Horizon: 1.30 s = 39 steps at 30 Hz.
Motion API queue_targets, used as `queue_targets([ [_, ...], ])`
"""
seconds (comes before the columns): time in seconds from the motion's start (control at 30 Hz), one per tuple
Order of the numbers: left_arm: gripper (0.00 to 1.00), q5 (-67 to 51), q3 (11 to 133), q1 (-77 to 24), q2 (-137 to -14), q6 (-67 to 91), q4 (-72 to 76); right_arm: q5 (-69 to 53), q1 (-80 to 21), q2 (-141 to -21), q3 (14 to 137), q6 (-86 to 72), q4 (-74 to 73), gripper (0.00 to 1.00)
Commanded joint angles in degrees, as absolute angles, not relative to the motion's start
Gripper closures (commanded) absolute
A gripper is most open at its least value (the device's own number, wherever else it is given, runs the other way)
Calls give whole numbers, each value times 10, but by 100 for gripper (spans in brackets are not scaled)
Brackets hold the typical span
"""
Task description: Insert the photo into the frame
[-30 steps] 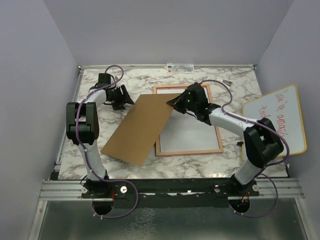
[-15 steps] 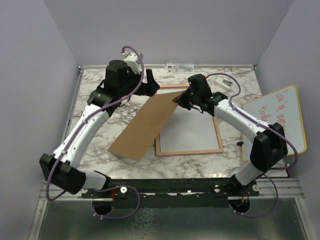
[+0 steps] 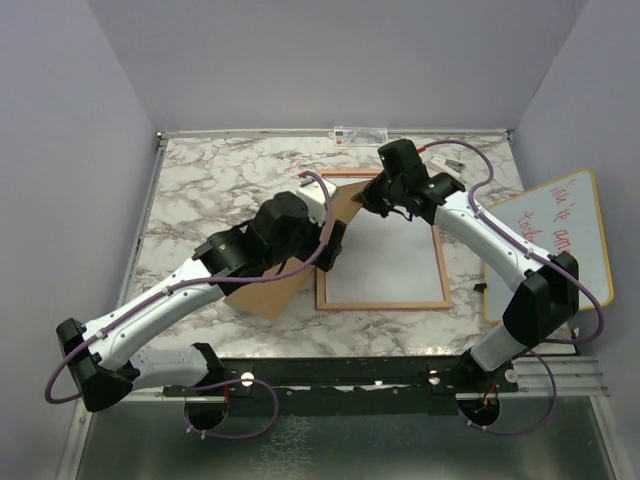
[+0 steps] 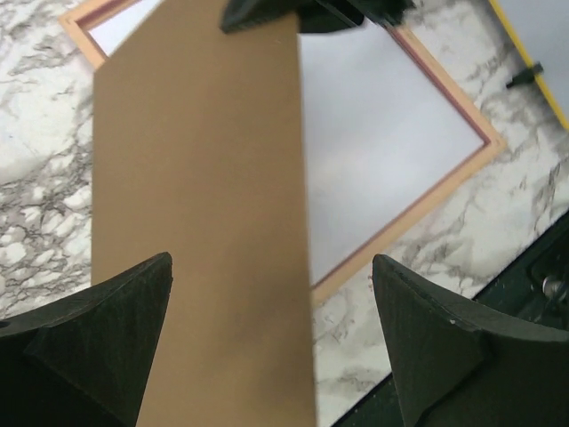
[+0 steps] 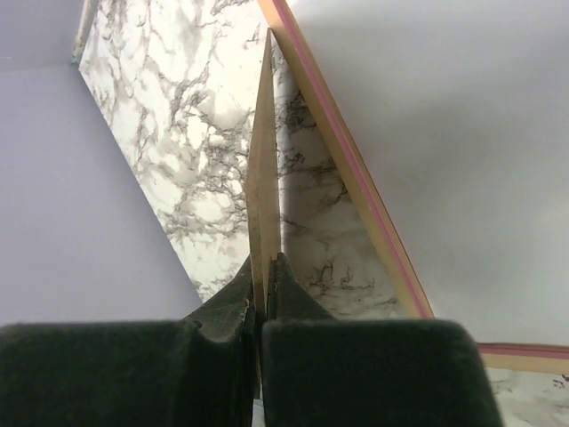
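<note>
The frame [image 3: 381, 304] lies flat on the marble table, wood rim up around a pale pane; it also shows in the left wrist view [image 4: 428, 199] and the right wrist view [image 5: 345, 158]. The photo is not in view. My right gripper [image 3: 362, 203] is shut on the top corner of the plain brown backing board [image 3: 262, 296], holding it tilted steeply over the frame's left edge; the right wrist view shows the board [image 5: 263, 160] edge-on between my fingers [image 5: 265, 267]. My left gripper [image 3: 330, 248] is open and empty, hovering over the board [image 4: 200, 222], its fingers [image 4: 271, 262] wide apart.
A whiteboard [image 3: 560, 245] with red writing leans at the right edge of the table. A small label [image 3: 360, 133] lies at the back edge and a small dark item [image 3: 448, 160] lies right of the frame. Lilac walls close in three sides.
My left arm has swung from the back left to the middle, over the board. My right gripper has raised the board's corner, so the board stands steeper and looks narrower.
</note>
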State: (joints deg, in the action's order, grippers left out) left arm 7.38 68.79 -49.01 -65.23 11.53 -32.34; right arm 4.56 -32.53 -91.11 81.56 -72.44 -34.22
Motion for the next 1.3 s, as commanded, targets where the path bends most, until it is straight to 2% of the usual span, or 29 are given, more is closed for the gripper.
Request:
queue_targets([
  [0.0,7,192,725,-585,-673,136,-378,64,-322,-917,841,-745,-382,100],
  [0.13,9,262,767,-631,-716,159,-416,49,-322,-928,843,-745,-380,99],
  [0.3,23,414,819,-655,-783,211,-510,22,-322,-936,844,-740,-368,100],
  [0.43,30,432,840,-661,-818,216,-548,18,-321,-936,850,-738,-367,100],
  [0.6,31,401,833,-663,-827,214,-551,16,-322,-940,855,-739,-364,99],
  [0.77,54,413,791,-663,-836,217,-558,5,-322,-947,864,-739,-359,100],
  [0.93,63,434,795,-662,-840,218,-561,-32,-322,-952,866,-741,-342,100],
  [1.07,77,446,801,-662,-847,209,-566,-52,-321,-958,873,-748,-331,100],
  [1.13,85,456,800,-663,-849,206,-571,-53,-322,-959,877,-748,-330,100],
  [1.2,98,468,800,-662,-850,202,-577,-54,-322,-958,879,-746,-326,99],
  [1.27,100,483,801,-661,-848,201,-584,-59,-322,-957,885,-742,-320,85],
])
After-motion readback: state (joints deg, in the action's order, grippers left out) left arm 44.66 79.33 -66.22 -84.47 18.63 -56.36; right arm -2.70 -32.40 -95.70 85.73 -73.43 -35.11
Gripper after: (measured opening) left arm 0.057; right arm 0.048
